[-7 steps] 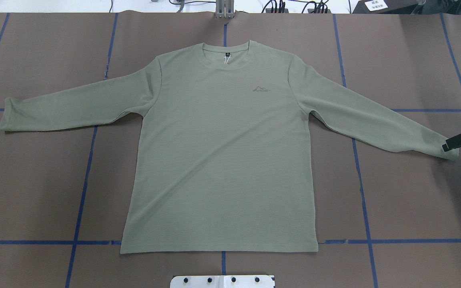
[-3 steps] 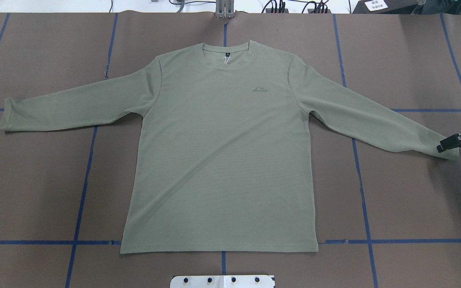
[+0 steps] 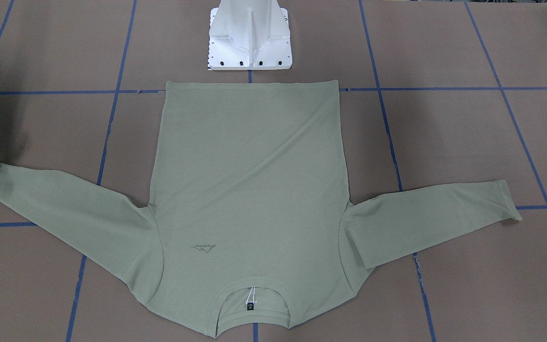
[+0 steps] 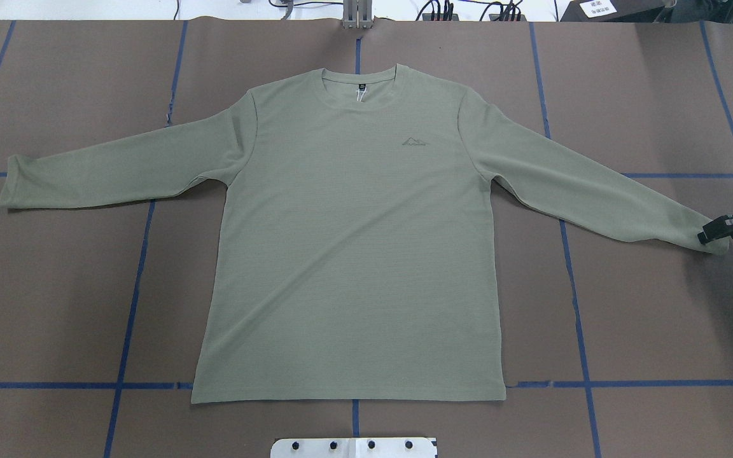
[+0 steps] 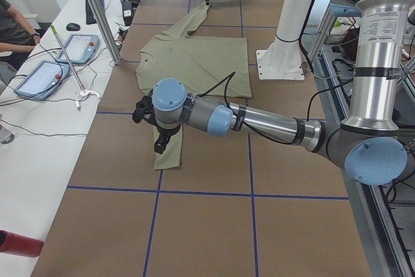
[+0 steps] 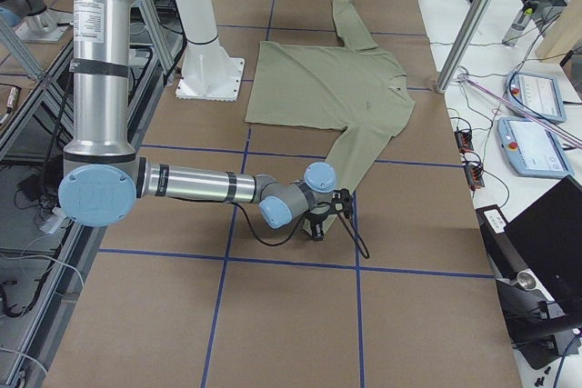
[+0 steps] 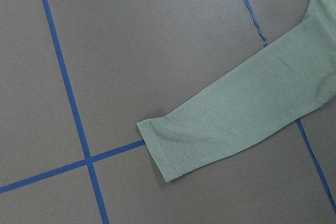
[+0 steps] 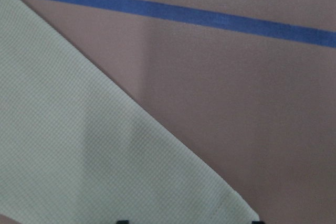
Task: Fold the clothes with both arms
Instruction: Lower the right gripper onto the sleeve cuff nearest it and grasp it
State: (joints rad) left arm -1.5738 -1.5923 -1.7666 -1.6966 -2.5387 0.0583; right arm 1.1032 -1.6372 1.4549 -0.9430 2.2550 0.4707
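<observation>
Counted one sage-green shirt [image 4: 354, 254] on one brown table [image 4: 55, 286]. Counted two robot arms, the left arm [image 5: 259, 120] and the right arm [image 6: 195, 184], and one white pedestal [image 3: 249, 42]. Off to the side, noted two screen pendants [image 5: 78, 47] [image 5: 39, 76], one laptop [image 6: 546, 233], one red cylinder [image 5: 19, 243] and one person [image 5: 13, 21], partly in view.

Blue tape lines [image 4: 35, 385] grid the brown table cover [image 4: 55, 305]; two tablets [image 5: 78, 48] lie on the white side bench [image 5: 39, 134].

Even, bright overhead light; right wrist view seemingly soft.
</observation>
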